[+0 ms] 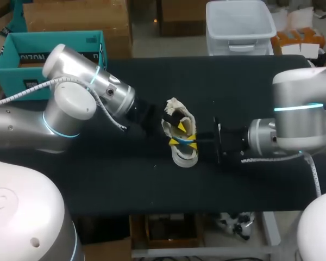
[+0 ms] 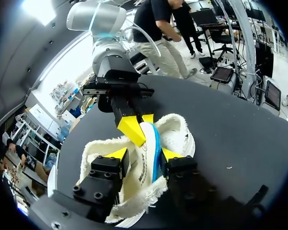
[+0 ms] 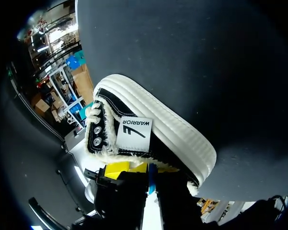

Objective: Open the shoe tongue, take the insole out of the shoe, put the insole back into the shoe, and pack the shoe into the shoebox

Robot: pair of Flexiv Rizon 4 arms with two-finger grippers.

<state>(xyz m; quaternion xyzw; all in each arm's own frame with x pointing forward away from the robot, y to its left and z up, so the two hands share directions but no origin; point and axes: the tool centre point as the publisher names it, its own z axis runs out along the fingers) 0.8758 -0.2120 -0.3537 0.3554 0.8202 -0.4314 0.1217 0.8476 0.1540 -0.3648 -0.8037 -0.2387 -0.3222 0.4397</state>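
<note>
A white-soled shoe (image 1: 183, 156) with a fleecy lining stands on its sole in the middle of the black table (image 1: 125, 179). Its white insole (image 2: 146, 160) with a blue edge sticks up out of the opening. My right gripper (image 1: 188, 143) comes in from the right and is shut on the insole's edge, its yellow tips (image 2: 132, 130) pinching it. My left gripper (image 2: 144, 154) stands open, one finger on each side of the insole, over the shoe's fleecy lining (image 2: 180, 132). In the right wrist view the shoe's black side (image 3: 153, 125) lies just ahead of the right gripper (image 3: 134, 168).
A teal open box (image 1: 54, 54) stands at the back left, behind my left arm. Bare black tabletop lies in front of the shoe and to both sides of it.
</note>
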